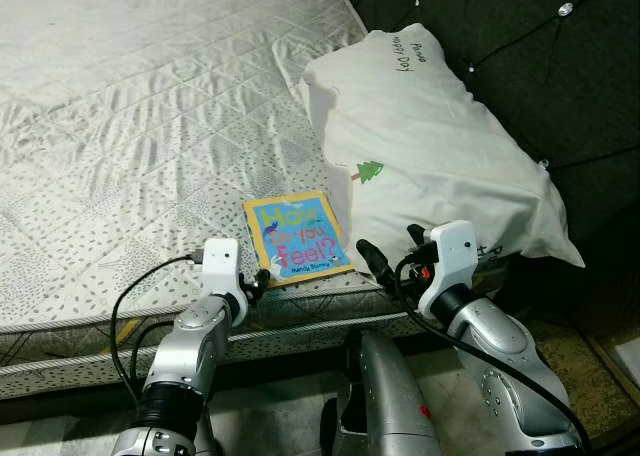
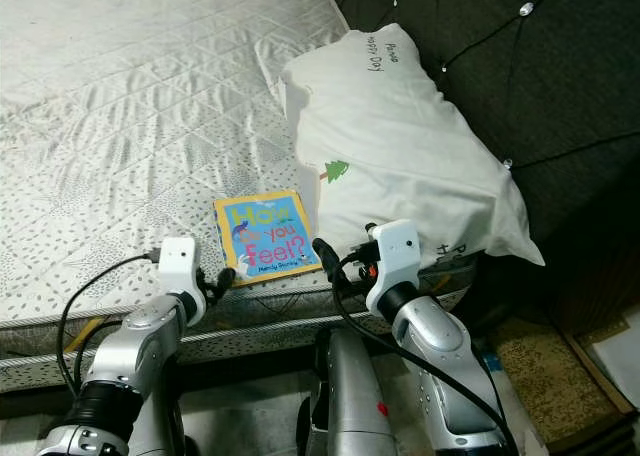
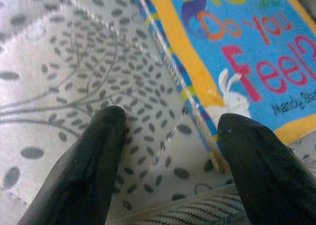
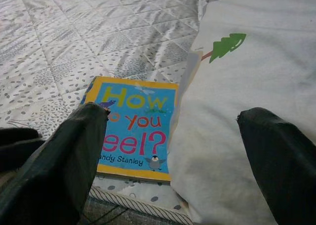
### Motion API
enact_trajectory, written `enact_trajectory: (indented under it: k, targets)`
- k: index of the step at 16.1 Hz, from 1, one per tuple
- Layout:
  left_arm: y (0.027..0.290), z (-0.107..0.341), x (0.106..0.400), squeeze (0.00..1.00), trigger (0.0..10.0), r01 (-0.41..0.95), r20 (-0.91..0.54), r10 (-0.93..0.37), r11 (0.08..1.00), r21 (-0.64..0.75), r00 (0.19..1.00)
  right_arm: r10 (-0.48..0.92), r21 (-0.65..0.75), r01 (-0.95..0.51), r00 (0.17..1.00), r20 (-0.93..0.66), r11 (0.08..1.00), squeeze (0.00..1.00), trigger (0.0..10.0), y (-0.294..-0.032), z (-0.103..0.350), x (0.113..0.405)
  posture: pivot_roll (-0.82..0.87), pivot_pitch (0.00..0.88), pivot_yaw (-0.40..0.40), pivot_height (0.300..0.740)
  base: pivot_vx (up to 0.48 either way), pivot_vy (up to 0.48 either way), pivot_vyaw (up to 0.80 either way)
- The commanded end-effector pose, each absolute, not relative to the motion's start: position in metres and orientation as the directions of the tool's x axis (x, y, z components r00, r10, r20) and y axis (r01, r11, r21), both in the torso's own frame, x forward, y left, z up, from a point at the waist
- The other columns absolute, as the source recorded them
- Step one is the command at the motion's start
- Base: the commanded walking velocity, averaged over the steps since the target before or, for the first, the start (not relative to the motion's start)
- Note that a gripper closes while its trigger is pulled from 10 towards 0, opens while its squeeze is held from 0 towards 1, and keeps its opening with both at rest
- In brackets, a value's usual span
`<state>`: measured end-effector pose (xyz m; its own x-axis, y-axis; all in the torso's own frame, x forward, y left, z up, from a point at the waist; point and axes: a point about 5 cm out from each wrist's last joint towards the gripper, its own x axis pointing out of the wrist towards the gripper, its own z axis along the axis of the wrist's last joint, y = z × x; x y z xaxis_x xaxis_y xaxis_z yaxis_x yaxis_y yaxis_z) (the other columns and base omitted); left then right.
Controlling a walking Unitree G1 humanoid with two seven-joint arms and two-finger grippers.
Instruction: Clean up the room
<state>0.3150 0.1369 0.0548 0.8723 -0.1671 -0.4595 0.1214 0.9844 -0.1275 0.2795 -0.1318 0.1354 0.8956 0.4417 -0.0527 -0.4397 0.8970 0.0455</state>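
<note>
A blue picture book with a yellow border [image 1: 296,235] lies flat near the front edge of the bed, its right side against a white pillow [image 1: 430,146]. My left gripper [image 1: 257,282] is open at the book's near left corner, one finger [image 3: 256,170] over the corner and the other finger [image 3: 84,170] on the quilted sheet beside it. My right gripper [image 1: 392,253] is open just right of the book, at the pillow's near end. In the right wrist view the book [image 4: 132,129] sits beyond one finger [image 4: 64,166] and the pillow [image 4: 247,87] lies between both fingers.
The mattress [image 1: 130,106] with its grey patterned quilt stretches away to the left and back. A dark tufted headboard [image 1: 540,46] stands behind the pillow on the right. The bed's side and the floor [image 2: 540,356] lie below my arms.
</note>
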Motion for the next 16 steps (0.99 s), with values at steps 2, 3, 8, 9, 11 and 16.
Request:
enact_trajectory:
  k: [2, 3, 8, 9, 11, 16]
  targets:
    - [0.129, 0.047, 0.310, 0.00, 10.0, 0.176, -0.491, -0.207, 0.978, -0.110, 0.846, 0.435, 0.046, -0.433, 0.898, -0.065, 0.900, 0.00, 10.0, -0.135, 0.131, 0.279, -0.07, 0.138, -0.110, 0.527, 0.000, 0.000, 0.00]
    - [0.126, 0.047, 0.310, 0.00, 10.0, 0.200, -0.490, -0.223, 0.975, -0.100, 0.843, 0.435, 0.046, -0.432, 0.898, -0.066, 0.900, 0.00, 10.0, -0.135, 0.131, 0.278, -0.07, 0.138, -0.110, 0.527, 0.000, 0.000, 0.00]
    - [0.113, 0.045, 0.306, 0.00, 10.0, 0.283, -0.504, -0.291, 0.955, -0.095, 0.813, 0.434, 0.046, -0.432, 0.898, -0.067, 0.901, 0.00, 10.0, -0.135, 0.131, 0.277, -0.07, 0.141, -0.108, 0.527, 0.000, 0.000, 0.00]
    - [0.113, 0.043, 0.305, 0.00, 10.0, 0.289, -0.515, -0.296, 0.953, -0.096, 0.805, 0.434, 0.047, -0.432, 0.898, -0.068, 0.901, 0.00, 10.0, -0.135, 0.131, 0.278, -0.07, 0.141, -0.108, 0.527, 0.000, 0.000, 0.00]
    - [0.114, 0.041, 0.303, 0.00, 10.0, 0.287, -0.525, -0.295, 0.953, -0.099, 0.798, 0.434, 0.047, -0.432, 0.898, -0.070, 0.901, 0.00, 10.0, -0.135, 0.130, 0.277, -0.07, 0.142, -0.107, 0.527, 0.000, 0.000, 0.00]
    - [0.118, 0.030, 0.297, 0.00, 10.0, 0.285, -0.580, -0.288, 0.953, -0.100, 0.762, 0.434, 0.046, -0.431, 0.898, -0.071, 0.901, 0.00, 10.0, -0.135, 0.130, 0.277, -0.07, 0.142, -0.107, 0.527, 0.000, 0.000, 0.00]
